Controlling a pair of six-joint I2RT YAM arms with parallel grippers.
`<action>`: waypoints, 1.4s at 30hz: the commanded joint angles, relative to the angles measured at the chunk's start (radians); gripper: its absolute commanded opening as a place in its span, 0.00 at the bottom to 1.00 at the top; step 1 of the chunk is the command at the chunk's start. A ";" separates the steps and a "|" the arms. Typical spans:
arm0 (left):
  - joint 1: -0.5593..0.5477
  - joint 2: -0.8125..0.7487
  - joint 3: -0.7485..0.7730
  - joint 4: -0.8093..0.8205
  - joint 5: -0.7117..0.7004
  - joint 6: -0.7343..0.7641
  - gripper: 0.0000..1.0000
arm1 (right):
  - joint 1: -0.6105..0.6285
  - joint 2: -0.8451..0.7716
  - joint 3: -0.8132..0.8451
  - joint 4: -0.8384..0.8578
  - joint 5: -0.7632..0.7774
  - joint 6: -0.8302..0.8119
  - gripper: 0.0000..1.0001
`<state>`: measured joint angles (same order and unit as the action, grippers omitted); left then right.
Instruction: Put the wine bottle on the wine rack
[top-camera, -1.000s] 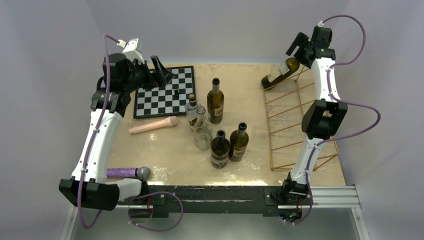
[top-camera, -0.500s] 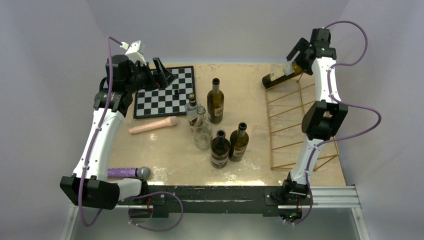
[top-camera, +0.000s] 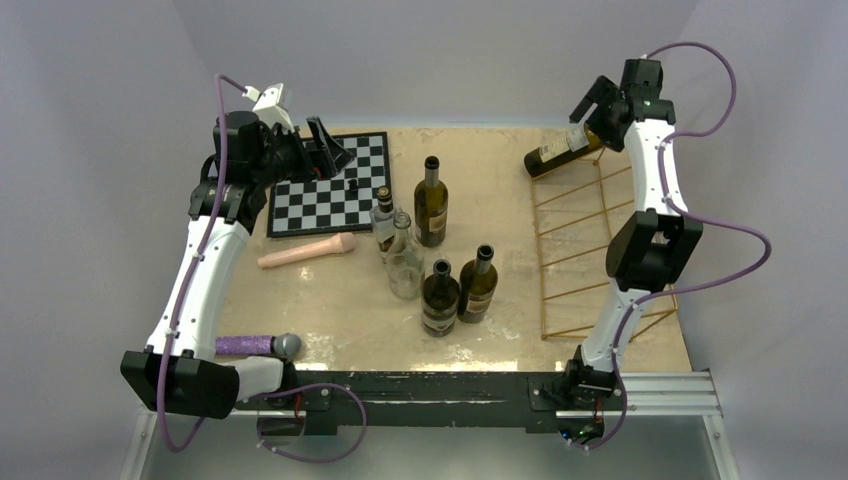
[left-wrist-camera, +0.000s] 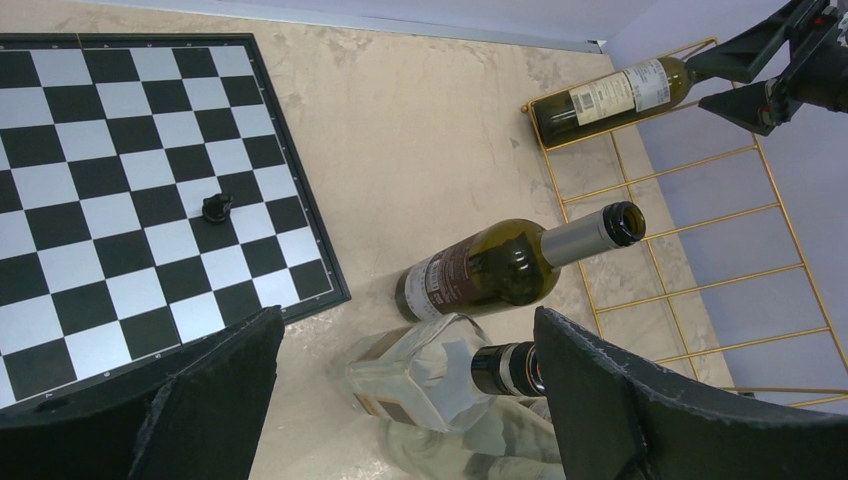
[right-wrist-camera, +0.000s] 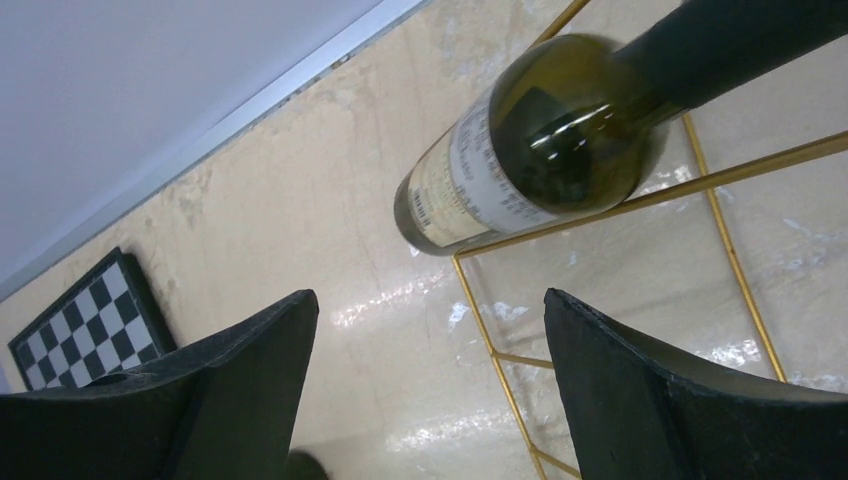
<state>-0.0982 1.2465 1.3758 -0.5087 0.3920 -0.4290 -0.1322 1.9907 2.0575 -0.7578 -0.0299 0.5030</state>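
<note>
The wine bottle (top-camera: 552, 152) seems settled on the wine rack (top-camera: 575, 256), the right gripper (right-wrist-camera: 425, 300), jaws apart near its neck, needing only a clean retreat.

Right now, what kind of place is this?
Probably a robotics lab bench: plain walls enclose the table, a rail carries the left arm and right arm, and props mix a chessboard with a wine rack.

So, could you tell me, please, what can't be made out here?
Right wrist view: wine bottle neck, blurred, cut off by the top edge.
Top view: its mouth, behind the right tool; the wine rack near edge, behind the right arm.
Label text: too small.
</note>
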 joint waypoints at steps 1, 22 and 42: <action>0.006 -0.031 -0.009 0.049 0.027 -0.016 0.99 | 0.049 -0.105 -0.085 0.132 -0.055 -0.042 0.88; 0.006 -0.018 0.080 0.028 0.118 0.050 0.99 | 0.347 -0.724 -0.608 0.324 -0.416 -0.476 0.95; 0.006 0.027 -0.001 0.136 0.199 -0.064 0.99 | 0.735 -1.158 -0.977 0.216 -0.111 -0.384 0.92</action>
<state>-0.0982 1.2758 1.3849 -0.4267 0.5694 -0.4648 0.5892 0.8635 1.0855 -0.5282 -0.1223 0.1116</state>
